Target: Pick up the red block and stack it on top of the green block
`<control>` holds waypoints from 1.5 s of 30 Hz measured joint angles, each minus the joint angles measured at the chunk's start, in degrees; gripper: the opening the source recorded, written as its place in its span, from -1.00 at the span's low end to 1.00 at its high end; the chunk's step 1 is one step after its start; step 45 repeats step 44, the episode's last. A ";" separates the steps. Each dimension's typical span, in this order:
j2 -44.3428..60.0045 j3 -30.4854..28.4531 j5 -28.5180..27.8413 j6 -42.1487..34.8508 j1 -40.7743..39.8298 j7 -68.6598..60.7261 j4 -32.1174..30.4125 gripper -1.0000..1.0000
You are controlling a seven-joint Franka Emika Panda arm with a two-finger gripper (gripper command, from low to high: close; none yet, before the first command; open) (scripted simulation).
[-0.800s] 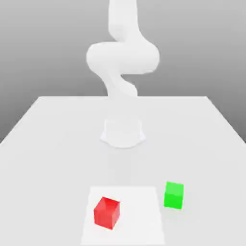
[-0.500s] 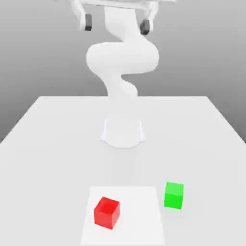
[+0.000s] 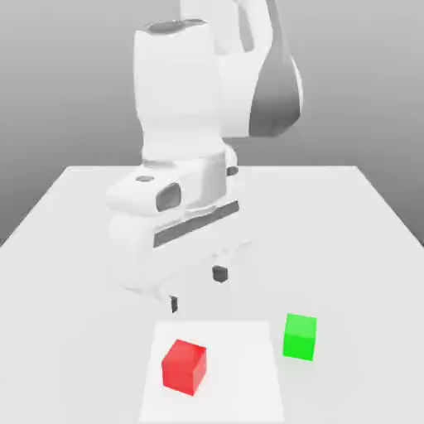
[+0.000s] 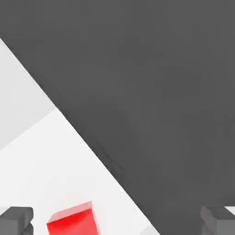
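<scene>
The red block (image 3: 184, 365) rests on a bright white patch of the table near the front edge. In the exterior view the green block (image 3: 299, 336) stands on the table to its right, apart from it. My gripper (image 3: 197, 289) hangs open above the table, just behind the red block and higher than it, with nothing between its two dark fingertips (image 3: 219, 274). The hand view shows the red block (image 4: 73, 220) between the spread fingertips (image 4: 16, 219), far below them.
The large white arm body (image 3: 178, 166) stands over the middle of the table (image 3: 348, 224) and hides the base. A bright white square patch (image 3: 224, 364) lies under the red block. The table's front edge (image 4: 92, 151) runs diagonally through the hand view.
The arm has swung down from the top of the frame towards the front of the table, bringing the open gripper low, just behind the red block. Both blocks stayed put.
</scene>
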 joint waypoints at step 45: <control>6.55 13.81 -4.28 11.59 13.08 7.45 -11.60 1.00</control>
